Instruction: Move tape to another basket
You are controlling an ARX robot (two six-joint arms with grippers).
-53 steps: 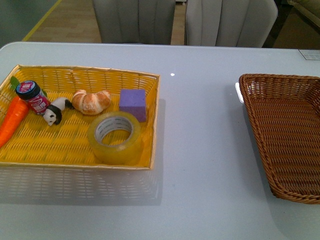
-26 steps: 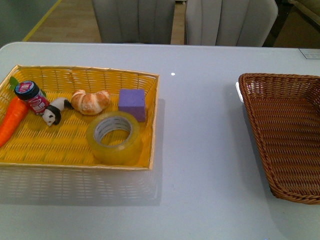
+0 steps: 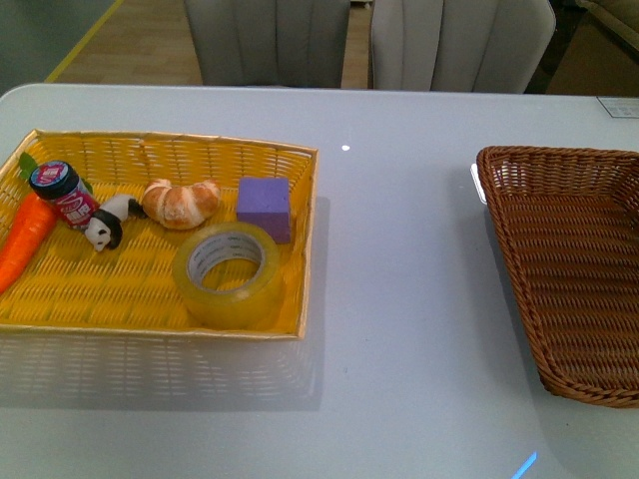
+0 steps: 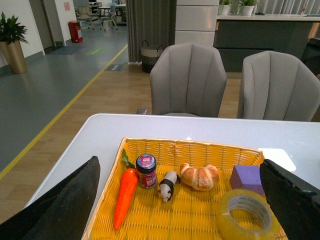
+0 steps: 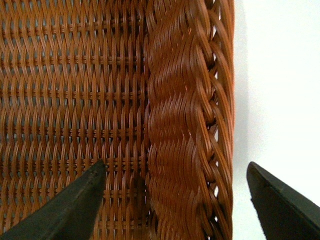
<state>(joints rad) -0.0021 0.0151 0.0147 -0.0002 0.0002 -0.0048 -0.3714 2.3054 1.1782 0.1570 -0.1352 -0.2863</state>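
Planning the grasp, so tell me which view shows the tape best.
Front view: the tape lies whole and unblocked. The left wrist view crops its bottom edge; the right wrist view shows only the basket.

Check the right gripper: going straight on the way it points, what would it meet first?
Most likely the braided rim of the brown basket, which lies squarely ahead of the open right gripper in the right wrist view. How far off it is cannot be told.

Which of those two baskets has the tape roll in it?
The yellow basket on the left: the tape lies flat there, beside a purple block. The brown basket shows none.
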